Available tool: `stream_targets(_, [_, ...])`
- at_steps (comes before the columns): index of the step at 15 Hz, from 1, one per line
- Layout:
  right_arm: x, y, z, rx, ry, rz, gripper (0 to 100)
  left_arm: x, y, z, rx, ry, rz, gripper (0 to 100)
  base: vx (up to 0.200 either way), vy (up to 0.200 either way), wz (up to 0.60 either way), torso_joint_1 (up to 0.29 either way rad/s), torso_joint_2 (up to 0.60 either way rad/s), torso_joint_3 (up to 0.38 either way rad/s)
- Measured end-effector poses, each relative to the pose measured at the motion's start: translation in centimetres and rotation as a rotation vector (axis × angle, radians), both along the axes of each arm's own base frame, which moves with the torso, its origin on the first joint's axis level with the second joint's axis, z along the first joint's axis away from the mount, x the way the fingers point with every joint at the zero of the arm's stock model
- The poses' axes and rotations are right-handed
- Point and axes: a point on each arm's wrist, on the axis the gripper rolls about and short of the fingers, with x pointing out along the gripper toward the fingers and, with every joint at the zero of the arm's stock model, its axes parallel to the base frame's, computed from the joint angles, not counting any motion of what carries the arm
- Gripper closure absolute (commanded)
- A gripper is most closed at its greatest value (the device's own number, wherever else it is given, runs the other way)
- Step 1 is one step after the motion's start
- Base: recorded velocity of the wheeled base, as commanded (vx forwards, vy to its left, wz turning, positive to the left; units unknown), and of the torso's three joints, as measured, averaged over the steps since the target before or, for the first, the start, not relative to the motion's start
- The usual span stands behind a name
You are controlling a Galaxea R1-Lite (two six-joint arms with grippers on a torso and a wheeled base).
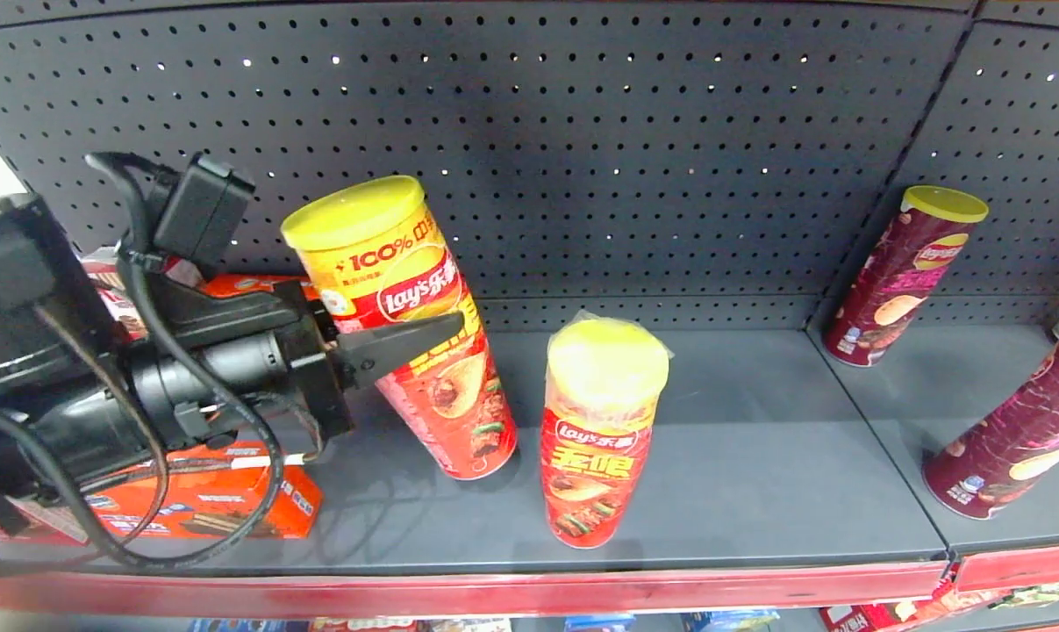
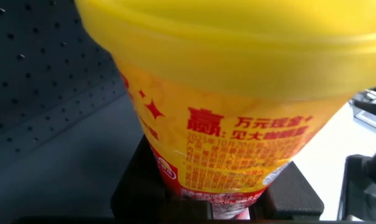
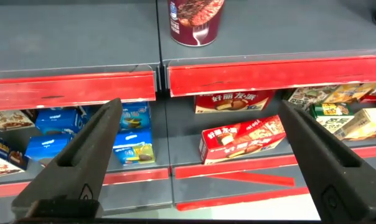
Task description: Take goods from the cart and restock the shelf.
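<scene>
While you read this from the left, start with the orange boxes (image 1: 231,509), which lie on the shelf (image 1: 757,456) directly under the left arm, below and behind the left end effector (image 1: 424,329). That end effector is clamped around the middle of a red chip can (image 1: 389,263) with a yellow lid. One finger crosses the can's front and the other is hidden behind it. The can leans, its lid tipped back toward the wrist, and its base is close to the shelf surface beyond the fingertips. You cannot tell whether it bears on it.

Just past the held can, on the side away from the wrist, a wrapped can (image 1: 601,439) of the same kind stands upright on the shelf, near but apart. Farther out in the next bay, well apart from the end effector, are one purple can (image 1: 898,281) and another (image 1: 1012,439).

The right end effector (image 3: 203,168) hangs with its jaws spread wide and nothing between them. It faces the lower shelves, where red boxes (image 3: 238,137) sit beyond it.

By my judgement, placement of this can is nearly done. What is left is to stand it upright, let go and draw back. How much stock remains to bring over cannot be told.
</scene>
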Motion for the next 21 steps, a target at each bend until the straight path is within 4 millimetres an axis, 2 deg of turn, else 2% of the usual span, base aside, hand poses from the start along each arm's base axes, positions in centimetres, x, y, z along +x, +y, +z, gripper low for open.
stream_targets(3, [0.0, 0.0, 0.0, 0.0, 0.0, 0.0, 0, 2.0, -0.5, 1.1, 0.046, 0.035, -0.011, 100, 0.0, 0.0, 0.0, 0.0, 0.0, 0.0])
stream_targets(8, [0.0, 0.0, 0.0, 0.0, 0.001, 0.0, 0, 5.1, -1.8, 0.7, 0.191, -0.087, -0.02, 100, 0.0, 0.0, 0.0, 0.0, 0.0, 0.0])
stream_targets(12, [0.0, 0.0, 0.0, 0.001, 0.001, 0.0, 0, 8.6, -3.2, 1.1, 0.199, -0.128, -0.019, 100, 0.0, 0.0, 0.0, 0.0, 0.0, 0.0])
stream_targets(17, [0.0, 0.0, 0.0, 0.001, 0.001, 0.0, 0, 12.0, -5.0, -0.1, 0.201, -0.124, -0.032, 100, 0.0, 0.0, 0.0, 0.0, 0.0, 0.0])
stream_targets(21, [0.0, 0.0, 0.0, 0.0, 0.002, 0.0, 0, 14.0, -5.9, -1.2, 0.202, -0.123, -0.036, 100, 0.0, 0.0, 0.0, 0.0, 0.0, 0.0])
